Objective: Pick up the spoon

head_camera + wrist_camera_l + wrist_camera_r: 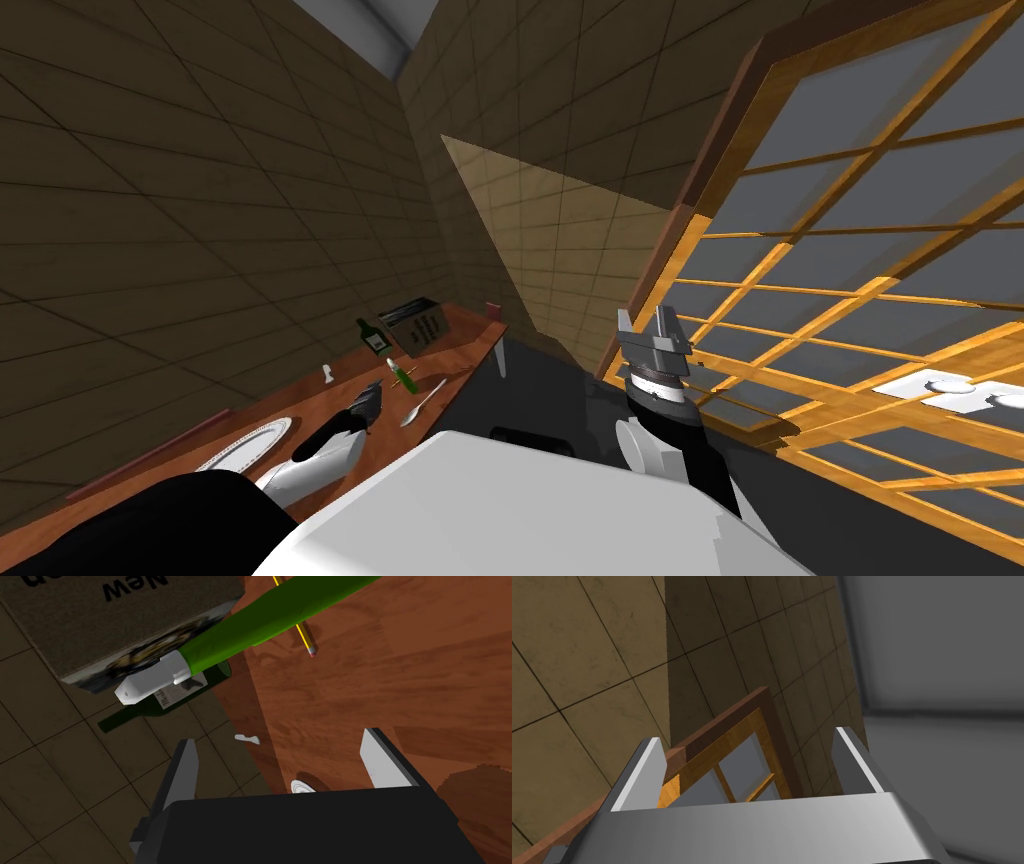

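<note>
Left end effector (278, 741) is released, blades spread wide, hanging low over the reddish wood surface (290, 405) with nothing between them. The spoon (420, 402) lies flat just beside it, near the surface's edge closest to me.

If it were me, I'd shift sideways until the handle is centred under the blades. Then turn the wrist so they straddle it across its width, and drop until they nearly touch the wood. A thin flat spoon will probably try to skid out of a sloppy pinch.

Ahead of the blades there's what looks like a green marker (240, 636) with a white cap, plus a yellow pencil (302, 632). Past those, a dark green wine bottle (374, 336) and a printed cardboard box (415, 322) stand by the far corner. A white plate (245, 447) sits toward the surface's other end.

Right end effector (648, 325) is up off to the side, also released. Brown tiled walls (150, 200) all round, and a big wood-framed lattice window (850, 250) on my right.
</note>
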### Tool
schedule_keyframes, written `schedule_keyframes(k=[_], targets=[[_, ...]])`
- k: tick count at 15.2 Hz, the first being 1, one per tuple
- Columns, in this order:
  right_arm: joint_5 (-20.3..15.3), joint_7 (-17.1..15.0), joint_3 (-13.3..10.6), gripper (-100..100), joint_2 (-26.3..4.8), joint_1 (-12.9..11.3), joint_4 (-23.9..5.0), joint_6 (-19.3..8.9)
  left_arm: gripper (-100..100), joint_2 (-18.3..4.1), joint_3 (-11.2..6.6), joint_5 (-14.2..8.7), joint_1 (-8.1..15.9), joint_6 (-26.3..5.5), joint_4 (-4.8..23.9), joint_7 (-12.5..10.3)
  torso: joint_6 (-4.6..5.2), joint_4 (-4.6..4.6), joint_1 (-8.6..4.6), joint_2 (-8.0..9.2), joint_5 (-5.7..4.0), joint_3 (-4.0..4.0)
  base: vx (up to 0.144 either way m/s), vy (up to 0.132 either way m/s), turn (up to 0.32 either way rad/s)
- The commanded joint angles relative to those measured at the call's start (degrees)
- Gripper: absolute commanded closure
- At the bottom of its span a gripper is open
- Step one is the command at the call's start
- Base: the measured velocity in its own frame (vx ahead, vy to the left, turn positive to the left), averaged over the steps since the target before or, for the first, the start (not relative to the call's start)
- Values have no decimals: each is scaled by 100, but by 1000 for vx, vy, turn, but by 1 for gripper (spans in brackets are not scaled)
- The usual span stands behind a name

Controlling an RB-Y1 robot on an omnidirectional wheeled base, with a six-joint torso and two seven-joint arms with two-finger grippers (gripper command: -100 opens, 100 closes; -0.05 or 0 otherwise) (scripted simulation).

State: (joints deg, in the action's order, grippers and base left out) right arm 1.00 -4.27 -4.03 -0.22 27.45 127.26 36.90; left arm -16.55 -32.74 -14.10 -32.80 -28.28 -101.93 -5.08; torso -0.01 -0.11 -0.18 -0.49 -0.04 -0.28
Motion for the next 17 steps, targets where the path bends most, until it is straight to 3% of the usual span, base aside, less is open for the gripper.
schedule_keyframes(k=[1,2,5,7,8,10,11,13,14,16,17], targets=[[0,0,0,0,0,0,0,0,-100,-2,-92,-61,42,-286,216,-20,0,0,0,0,0,0,133,-57,21],[0,0,0,0,0,0,0,0,-100,-2,-92,-61,42,-292,216,-20,1,-1,-1,-5,0,-3,97,-37,15],[0,0,0,0,0,0,0,0,-100,56,-351,-235,22,-757,504,-83,1,-1,8,-3,2,-2,131,-39,9],[0,0,0,0,0,1,0,0,-100,56,-351,-235,22,-911,504,-83,1,-4,4,-19,1,-11,138,-40,12],[0,0,0,0,0,0,0,0,-100,86,-472,-318,15,-1043,641,-113,2,-3,6,-10,1,-7,107,-38,0],[0,0,0,0,0,0,0,0,-100,86,-472,-318,15,-1204,641,-113,2,-2,6,-6,1,-4,106,-37,4],[0,0,0,0,0,0,0,0,-100,114,-587,-399,10,-1339,771,-142,2,-1,7,0,1,-1,114,-37,-2],[0,0,0,0,0,0,0,0,-100,114,-587,-399,10,-1486,771,-142,1,-1,6,-3,1,-2,99,-39,1],[0,0,0,0,0,0,0,0,-100,140,-696,-476,6,-1668,895,-169,1,0,6,4,1,1,104,-51,-7],[0,0,0,0,0,0,0,0,-100,140,-696,-476,6,-1754,895,-169,1,0,4,-1,0,-1,104,-31,4],[0,0,0,0,0,0,0,0,-100,165,-798,-550,4,-1967,1012,-196,2,0,10,3,1,1,105,-29,-12]])
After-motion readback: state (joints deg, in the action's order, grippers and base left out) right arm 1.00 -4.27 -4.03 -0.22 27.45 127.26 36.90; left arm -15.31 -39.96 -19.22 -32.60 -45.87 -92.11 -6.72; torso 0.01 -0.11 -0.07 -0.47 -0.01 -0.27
